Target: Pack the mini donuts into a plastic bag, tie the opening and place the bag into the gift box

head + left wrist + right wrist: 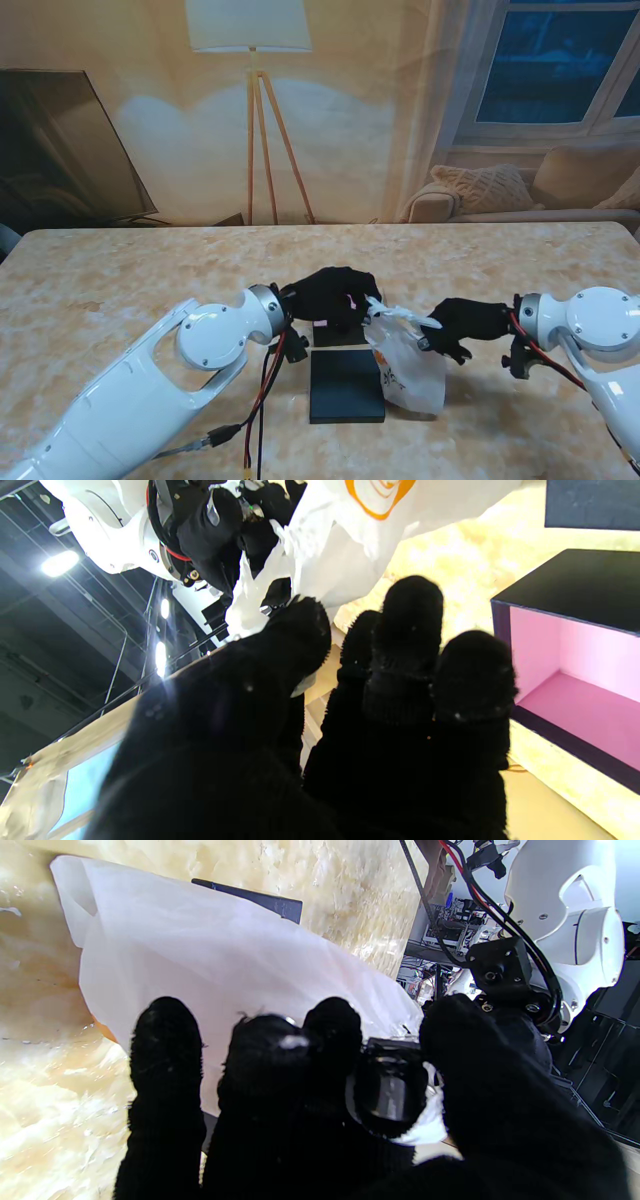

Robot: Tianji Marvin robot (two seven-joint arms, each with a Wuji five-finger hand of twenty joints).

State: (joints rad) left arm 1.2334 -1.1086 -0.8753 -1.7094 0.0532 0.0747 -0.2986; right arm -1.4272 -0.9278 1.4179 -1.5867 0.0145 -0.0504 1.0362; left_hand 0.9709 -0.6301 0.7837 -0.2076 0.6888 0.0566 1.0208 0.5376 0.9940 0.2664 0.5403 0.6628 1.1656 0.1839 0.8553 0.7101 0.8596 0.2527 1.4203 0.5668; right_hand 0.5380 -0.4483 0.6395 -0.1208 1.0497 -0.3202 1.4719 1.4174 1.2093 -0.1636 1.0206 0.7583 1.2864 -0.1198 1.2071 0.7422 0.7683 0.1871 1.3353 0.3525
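The right hand (462,328) pinches the twisted neck of the bag (408,368), and the left hand (333,293) grips the same neck from the other side. The bag hangs between them near the table's (120,290) middle, its base beside the black lid (345,385); the pink-lined box (575,660) sits under the left hand.

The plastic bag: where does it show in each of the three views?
Stand view: plastic bag hangs between both hands, right of the black lid.
Left wrist view: bag beyond the fingertips, orange print showing.
Right wrist view: bag fills the middle, just past the fingertips.
Shared landmark: the black lid.
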